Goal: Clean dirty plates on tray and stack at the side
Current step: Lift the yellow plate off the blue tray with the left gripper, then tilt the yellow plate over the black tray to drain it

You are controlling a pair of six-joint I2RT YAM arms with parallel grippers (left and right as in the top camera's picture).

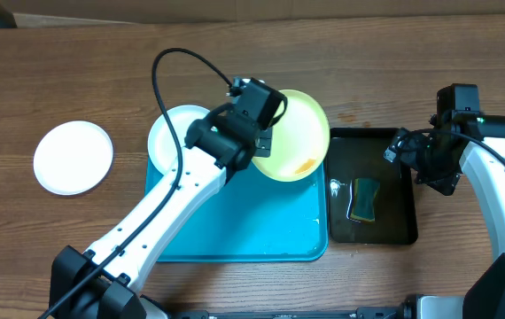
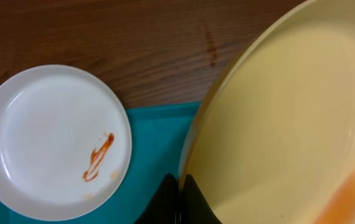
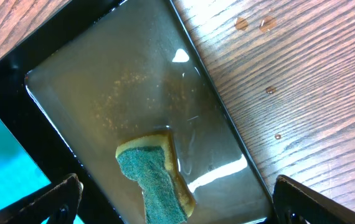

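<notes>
Found one white plate (image 1: 73, 157) set off on bench (image 1: 40, 80), 9 o'clock. Noted left tool (image 2: 180, 186) clenched on smeared yellow plate (image 1: 301, 133) over tray's (image 1: 252, 230) 1 o'clock. Noted right tool (image 1: 401, 152) released above sponge (image 1: 364, 198). Judged roughly one third done.

Three plates (image 1: 73, 157); one turquoise tray (image 1: 252, 230); one black tray (image 1: 396, 214); one sponge (image 1: 365, 198)
</notes>
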